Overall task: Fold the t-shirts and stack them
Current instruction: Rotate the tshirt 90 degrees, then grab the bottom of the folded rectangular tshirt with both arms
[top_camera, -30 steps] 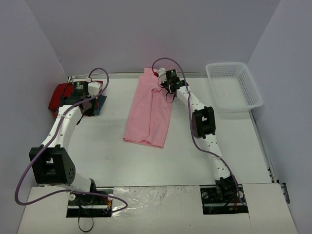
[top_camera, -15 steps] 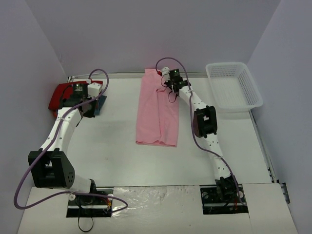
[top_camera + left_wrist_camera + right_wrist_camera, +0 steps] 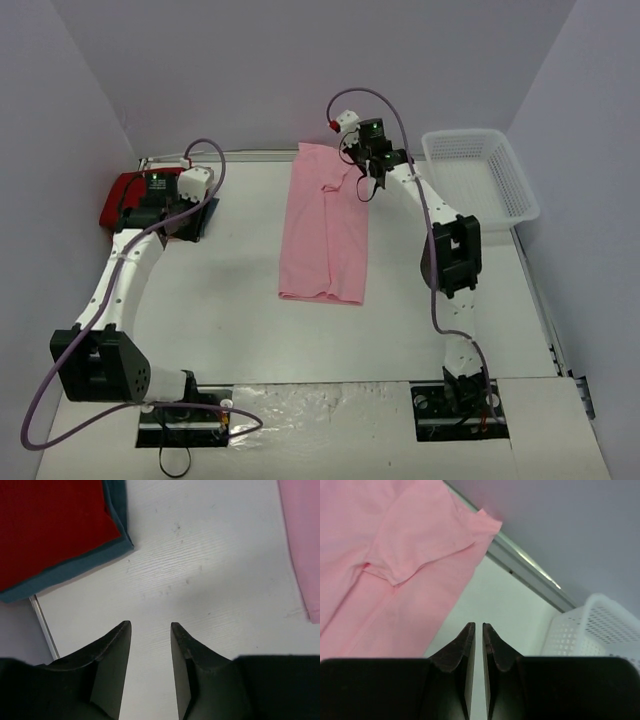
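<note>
Top external first: where is the pink t-shirt (image 3: 325, 235)?
— Flat on the table (image 3: 230, 300), just left of the right gripper (image 3: 367, 190). The red t-shirt (image 3: 118, 198) lies left of the left gripper (image 3: 183, 222).
— Left wrist?
— Fingers (image 3: 112, 650) apart, nothing between them. The red one sits on the teal t-shirt (image 3: 75, 567) ahead-left, with the pink edge far right.
— Right wrist?
— Jaws all but together, empty. Pink sleeve ahead-left, white basket (image 3: 580, 625) to the right.

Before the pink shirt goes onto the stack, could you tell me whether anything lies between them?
Nothing visible on the table between pink shirt and stack; only the left fingers hang above it.
</note>
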You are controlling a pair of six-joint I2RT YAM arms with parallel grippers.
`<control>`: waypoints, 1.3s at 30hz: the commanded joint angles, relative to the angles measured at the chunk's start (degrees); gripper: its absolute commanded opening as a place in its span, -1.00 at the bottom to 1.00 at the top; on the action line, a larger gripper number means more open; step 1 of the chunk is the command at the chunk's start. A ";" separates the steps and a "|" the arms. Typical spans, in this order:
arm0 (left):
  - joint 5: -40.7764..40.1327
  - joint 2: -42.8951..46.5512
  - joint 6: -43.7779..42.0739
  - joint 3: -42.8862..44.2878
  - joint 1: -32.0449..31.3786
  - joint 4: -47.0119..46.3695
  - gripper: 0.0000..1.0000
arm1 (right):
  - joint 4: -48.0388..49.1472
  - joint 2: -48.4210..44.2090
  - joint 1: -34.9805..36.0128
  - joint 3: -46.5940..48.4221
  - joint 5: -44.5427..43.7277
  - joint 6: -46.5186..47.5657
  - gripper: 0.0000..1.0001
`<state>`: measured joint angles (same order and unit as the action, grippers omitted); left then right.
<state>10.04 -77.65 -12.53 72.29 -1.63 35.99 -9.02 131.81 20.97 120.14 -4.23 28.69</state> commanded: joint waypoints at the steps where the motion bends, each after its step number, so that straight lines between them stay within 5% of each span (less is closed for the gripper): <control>1: 0.25 3.37 -3.71 1.46 -3.46 -0.48 -0.27 | 0.06 -12.61 1.70 -5.07 1.15 -3.36 -0.83; 9: -3.19 7.95 -14.44 -8.03 -21.30 -0.39 -0.09 | -2.23 -45.73 -3.64 -43.95 20.64 1.54 -0.12; 14: -3.36 7.52 -16.90 -11.20 -28.51 -1.71 -0.09 | -16.54 -55.06 -8.67 -53.06 24.70 3.39 0.19; 19: -6.35 4.97 -17.17 -14.89 -32.55 -7.40 -0.09 | -20.78 -56.75 -8.75 -63.86 30.32 1.38 0.15; 22: -5.56 3.91 -17.00 -16.30 -33.53 -9.70 -0.09 | -21.13 -56.14 -9.97 -63.63 31.91 1.29 0.04; 39: -9.43 -3.12 -16.03 -19.29 -42.14 -16.47 -0.09 | -21.13 -51.13 -13.50 -61.34 34.64 0.40 0.11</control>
<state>2.42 -80.40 -28.10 53.10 -42.81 20.91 -28.93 80.14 7.55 56.58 29.02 29.82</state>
